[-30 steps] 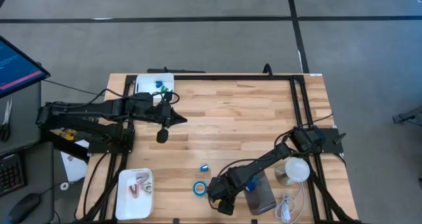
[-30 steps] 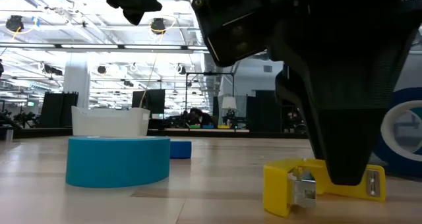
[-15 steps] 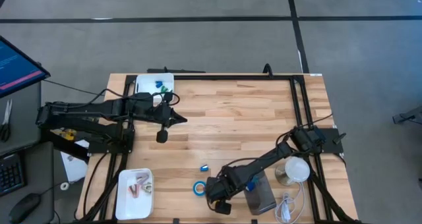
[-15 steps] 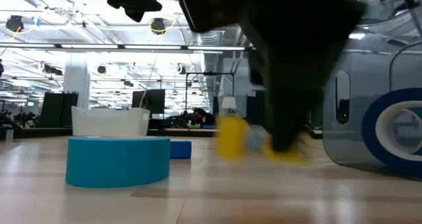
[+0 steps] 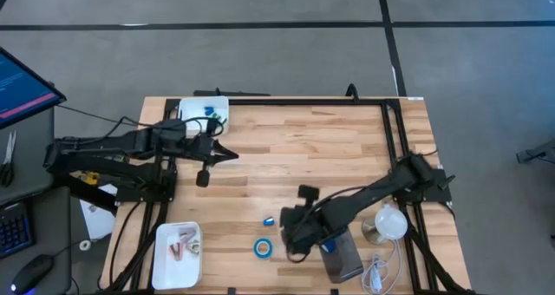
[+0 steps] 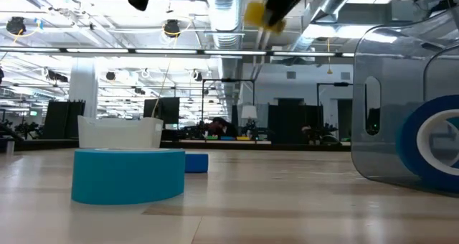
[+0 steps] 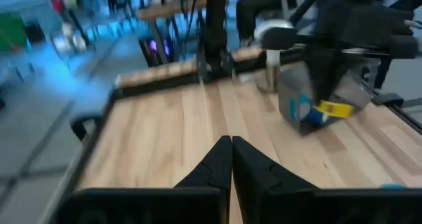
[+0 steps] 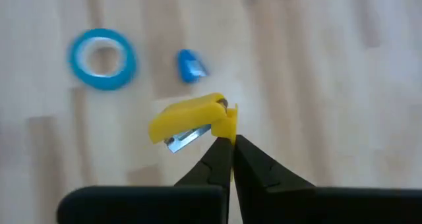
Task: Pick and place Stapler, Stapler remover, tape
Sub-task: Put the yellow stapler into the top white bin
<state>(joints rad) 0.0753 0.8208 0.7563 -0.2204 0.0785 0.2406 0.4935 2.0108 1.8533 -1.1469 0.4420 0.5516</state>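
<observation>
My right gripper [image 8: 231,140] is shut on a yellow staple remover [image 8: 188,122], which is high off the table in the low view [image 6: 259,13]. It hangs over the near middle of the table [image 5: 292,250]. One blue tape roll [image 5: 262,247] lies flat on the wood below it, with a small blue piece [image 5: 269,219] just beyond. My left gripper [image 7: 231,148] is shut and empty, raised over the far left of the table [image 5: 232,154]. I cannot make out the stapler. My right gripper pinches the staple remover by a yellow tab at one end [image 8: 227,122], between the free ends of its two fingers. The fingers slant down from above. The rest of the remover, with its metal jaw [image 8: 183,140], sticks out sideways from the fingertips, clear of the table.
A grey see-through case with a blue ring [image 5: 341,256] stands just right of my right gripper. Beside it are a metal cup [image 5: 381,226] and a white cable [image 5: 375,273]. White trays sit at the far left [image 5: 206,111] and near left [image 5: 178,253]. Bare wood spans the middle.
My right gripper has shut on the yellow staple remover, which lay on the table. It has raised it well clear of the table, tipping and turning as it went a little toward the far edge. My left gripper has drawn back slightly toward the table's left edge.
</observation>
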